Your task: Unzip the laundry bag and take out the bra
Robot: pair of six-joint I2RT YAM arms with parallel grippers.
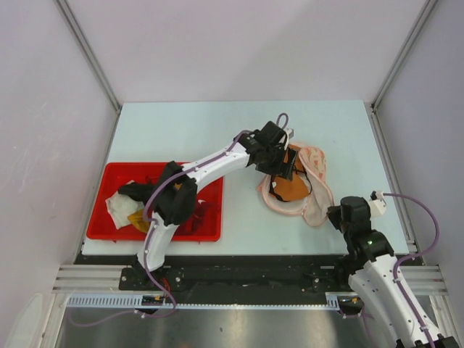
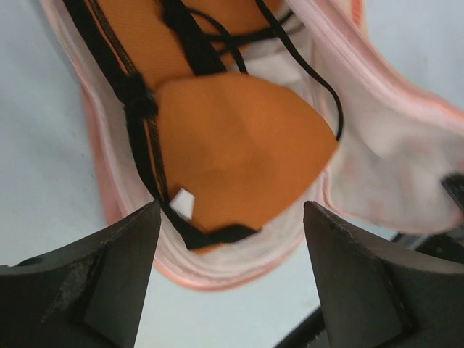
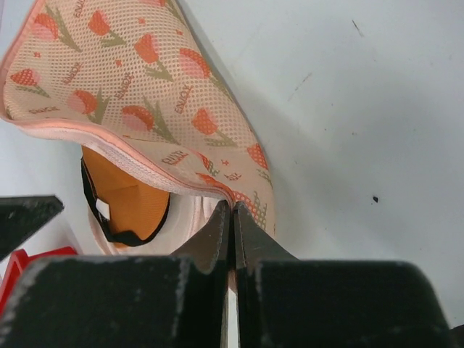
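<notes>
The laundry bag [image 1: 317, 197] lies open on the table, its printed upper half folded back [image 3: 130, 94] and white mesh showing inside [image 2: 391, 159]. The orange bra [image 1: 291, 186] lies in the bag, with black straps and a small white label [image 2: 183, 204]. My left gripper [image 1: 280, 169] is open just above the bra's cup [image 2: 239, 152], its fingers [image 2: 123, 254] to either side of the bag's near rim [image 2: 217, 268], touching nothing. My right gripper [image 1: 332, 213] is shut on the bag's rim [image 3: 232, 206] at its right side. The bra also shows in the right wrist view [image 3: 127, 199].
A red tray [image 1: 206, 232] stands at the left front of the table, holding a black garment, a white cloth [image 1: 119, 210], a mustard-yellow garment [image 1: 138, 220] and a dark red garment [image 1: 199, 210]. The left arm reaches over the tray. Grey walls enclose the table.
</notes>
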